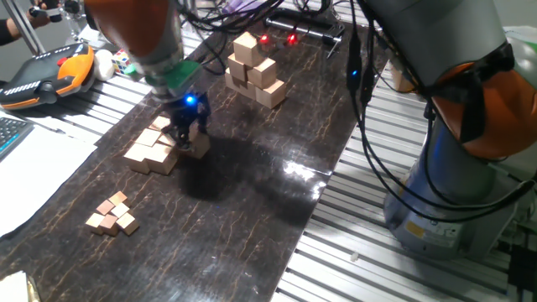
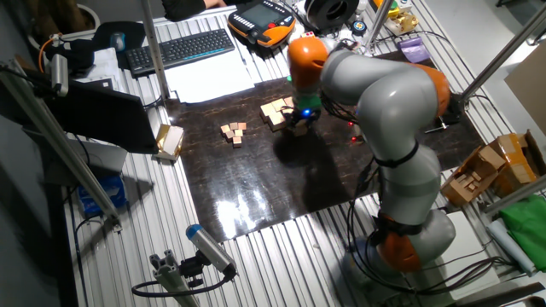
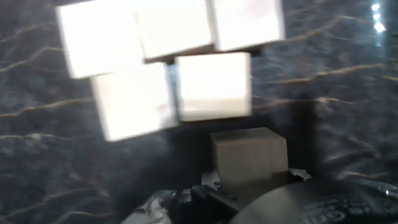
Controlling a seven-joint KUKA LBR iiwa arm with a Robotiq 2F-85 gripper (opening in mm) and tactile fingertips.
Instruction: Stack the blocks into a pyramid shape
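In one fixed view the gripper [image 1: 188,132] sits clamped on a block [image 1: 199,144] at the 3 o'clock edge of the blocks [image 1: 153,149] on the dark surface [image 1: 252,184]. In the hand view that block [image 3: 250,155] lies at 6 o'clock below the bright pile [image 3: 168,62]

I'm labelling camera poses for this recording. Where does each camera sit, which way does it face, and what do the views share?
One fixed view: raised above the table's edge, looking down along the dark mat; shows the gripper over the blocks, plus the arm's base.
The other fixed view: high up, looking down on the whole table; shows the entire arm.
Hand view: on the hand, looking down the fingers at a held block.
All three share the blocks.
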